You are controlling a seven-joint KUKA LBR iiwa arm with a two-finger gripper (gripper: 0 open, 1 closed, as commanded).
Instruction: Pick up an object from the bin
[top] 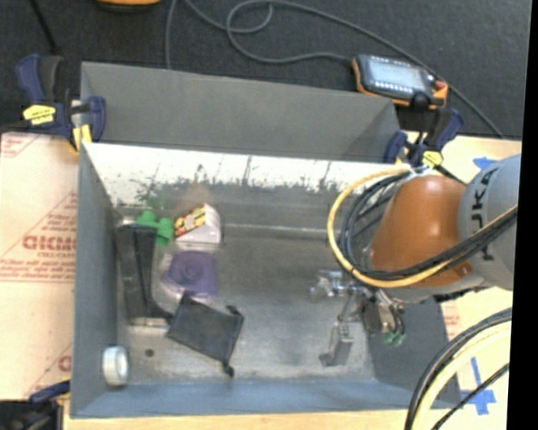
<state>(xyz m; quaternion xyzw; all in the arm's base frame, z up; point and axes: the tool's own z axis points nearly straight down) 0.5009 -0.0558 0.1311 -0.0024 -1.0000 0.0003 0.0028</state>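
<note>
My gripper (pixel 333 318) hangs over bare bin floor in the right half of the bin, below the arm's orange cover. Its two metal fingers stand apart, open, with nothing between them. The nearest loose thing is a flat black pouch (pixel 206 330), lying tilted on the floor to the gripper's left and well apart from it. Just above the pouch lies a purple soft thing (pixel 191 273). Farther up sits a white packet with a yellow label (pixel 200 225).
Along the left wall lie a long black tool (pixel 138 279), a green piece (pixel 155 225) at its top end and a small white round cap (pixel 114 364) in the near left corner. Cables loop round the arm at the right wall.
</note>
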